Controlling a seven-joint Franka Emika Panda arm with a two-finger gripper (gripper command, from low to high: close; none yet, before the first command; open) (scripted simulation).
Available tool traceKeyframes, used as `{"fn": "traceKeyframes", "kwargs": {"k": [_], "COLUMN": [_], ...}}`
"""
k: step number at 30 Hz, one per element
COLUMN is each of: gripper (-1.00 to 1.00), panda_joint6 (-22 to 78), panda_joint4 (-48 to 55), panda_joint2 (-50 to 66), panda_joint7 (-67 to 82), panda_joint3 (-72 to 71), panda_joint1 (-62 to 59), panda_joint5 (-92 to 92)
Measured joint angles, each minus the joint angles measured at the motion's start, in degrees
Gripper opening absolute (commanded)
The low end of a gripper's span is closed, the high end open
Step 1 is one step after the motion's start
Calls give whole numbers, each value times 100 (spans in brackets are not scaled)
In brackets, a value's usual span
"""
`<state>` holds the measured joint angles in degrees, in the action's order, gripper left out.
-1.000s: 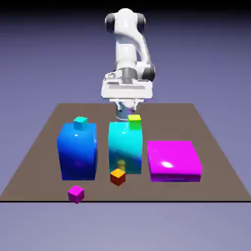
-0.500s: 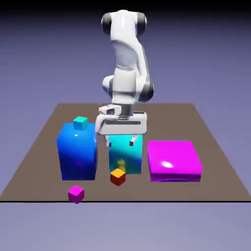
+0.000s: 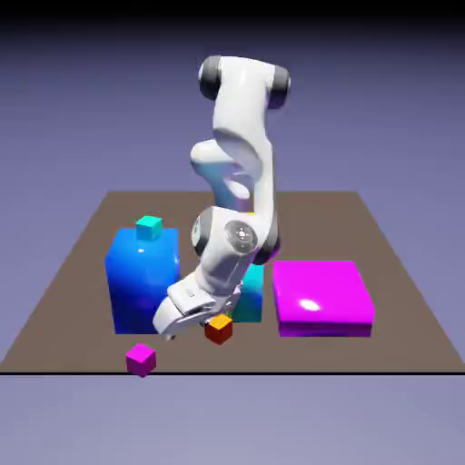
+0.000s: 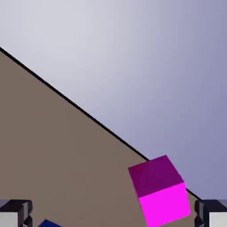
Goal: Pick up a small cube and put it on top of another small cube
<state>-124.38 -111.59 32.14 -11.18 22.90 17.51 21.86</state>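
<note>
Gripper (image 3: pixel 174 327): tilted low, fingers spread wide, holding nothing.
Magenta cube (image 3: pixel 141 359): small, matte, near the table's (image 3: pixel 400 272) front edge.
Orange cube (image 3: pixel 218 328): small, just beside the gripper.
Blue block (image 3: pixel 141 277): tall, glossy, behind.

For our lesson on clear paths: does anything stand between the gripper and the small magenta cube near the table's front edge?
Nothing visible does. The hand view shows the magenta cube ahead, between the open gripper's fingertips, with only bare table between.
</note>
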Motion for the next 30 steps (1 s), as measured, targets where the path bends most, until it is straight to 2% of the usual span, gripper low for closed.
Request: {"fn": "traceKeyframes", "kwargs": {"k": [10, 12, 14, 15, 17, 20, 30], "gripper": [0, 0, 0, -100, -100, -100, -100], "panda_joint6": [1590, 1668, 1171, 988, 989, 1735, 4104], "panda_joint4": [1583, 1661, 1473, 1404, 1404, 1662, 1687], "panda_joint2": [2076, 2178, 2434, 2527, 2528, 2154, 1254], "panda_joint7": [1002, 1051, 916, 867, 868, 990, -1507], "panda_joint3": [734, 770, 794, 802, 802, 716, -1346], "panda_joint1": [539, 566, 360, 284, 284, 532, -773], "panda_joint5": [701, 735, 814, 844, 840, 688, -658]}}
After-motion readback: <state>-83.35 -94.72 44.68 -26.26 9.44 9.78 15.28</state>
